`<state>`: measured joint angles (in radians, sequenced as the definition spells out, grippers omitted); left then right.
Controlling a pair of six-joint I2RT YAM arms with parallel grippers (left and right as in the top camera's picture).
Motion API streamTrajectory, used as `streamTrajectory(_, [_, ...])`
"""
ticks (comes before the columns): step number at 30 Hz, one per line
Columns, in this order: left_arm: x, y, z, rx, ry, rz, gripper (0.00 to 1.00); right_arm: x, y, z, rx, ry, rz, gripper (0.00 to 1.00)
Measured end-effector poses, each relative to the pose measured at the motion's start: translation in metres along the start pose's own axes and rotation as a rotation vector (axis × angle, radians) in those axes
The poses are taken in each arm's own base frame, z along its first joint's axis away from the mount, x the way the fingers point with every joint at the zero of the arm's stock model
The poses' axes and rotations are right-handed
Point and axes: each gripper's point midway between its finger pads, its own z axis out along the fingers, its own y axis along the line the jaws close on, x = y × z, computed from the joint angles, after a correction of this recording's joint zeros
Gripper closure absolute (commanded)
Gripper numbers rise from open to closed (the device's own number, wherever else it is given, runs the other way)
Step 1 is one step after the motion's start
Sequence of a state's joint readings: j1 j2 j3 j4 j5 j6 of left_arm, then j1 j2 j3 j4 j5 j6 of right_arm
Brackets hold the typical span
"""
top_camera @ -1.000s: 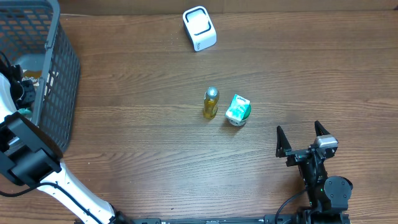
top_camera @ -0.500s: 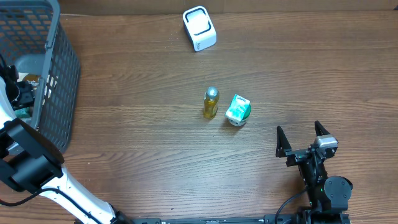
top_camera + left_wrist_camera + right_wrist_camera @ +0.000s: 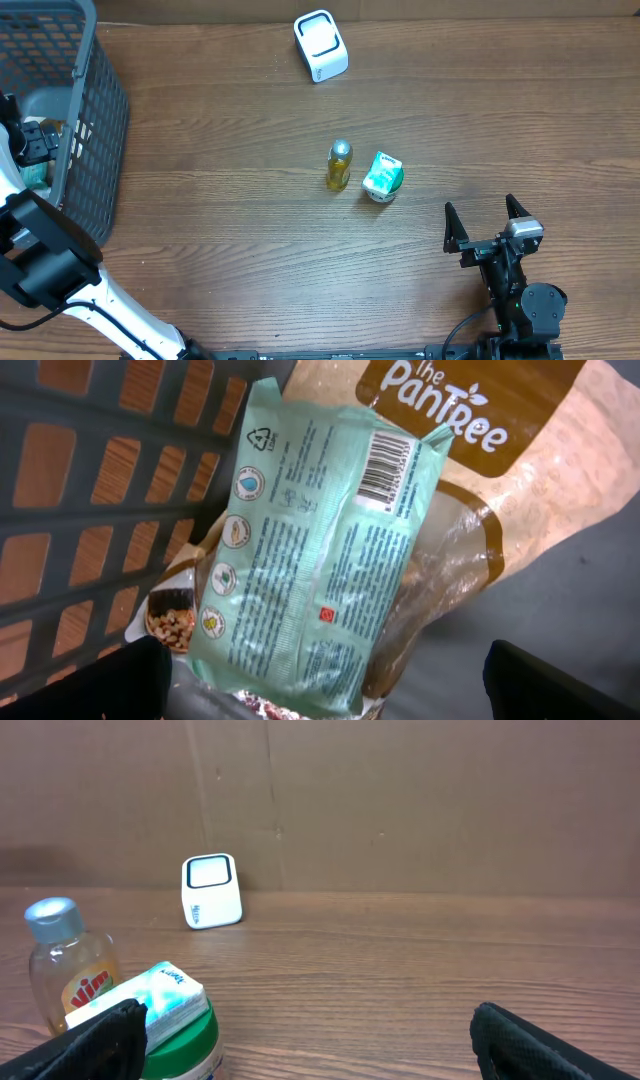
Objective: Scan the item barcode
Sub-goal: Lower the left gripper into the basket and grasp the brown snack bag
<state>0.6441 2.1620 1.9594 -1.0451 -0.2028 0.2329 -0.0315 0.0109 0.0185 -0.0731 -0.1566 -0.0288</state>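
Left gripper [image 3: 330, 685], jaws wide apart over the mint-green packet [image 3: 320, 550] in the basket [image 3: 100, 470] — should pinch its long edges, leaving the barcode [image 3: 388, 472] clear for the scanner [image 3: 321, 46].

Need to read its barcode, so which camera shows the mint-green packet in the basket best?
Left wrist: the packet fills the frame, barcode facing the lens. Overhead, the left gripper and arm hide much of it. The right wrist view does not show it.

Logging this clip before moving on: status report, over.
Left pincer open above packet in basket, barcode up, nothing held. Right pincer open, empty. Scanner, bottle, tub out on table; nothing over the packet.
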Motion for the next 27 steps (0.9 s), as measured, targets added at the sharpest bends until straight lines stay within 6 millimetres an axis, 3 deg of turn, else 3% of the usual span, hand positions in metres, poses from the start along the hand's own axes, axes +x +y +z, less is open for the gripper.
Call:
streamTrajectory(8, [0.004,-0.001,0.018,0.006,0.030,0.016,0.00,0.000,0.000,0.000,0.000,0.000,0.000,0.00])
streamTrajectory(19, [0.015,0.016,0.037,0.083,0.045,0.021,0.00,0.000,0.000,0.000,0.000,0.000,0.000,0.00])
streamTrajectory(27, [0.018,0.004,0.052,0.139,0.057,0.048,0.00,0.000,0.000,0.000,0.000,0.000,0.000,0.00])
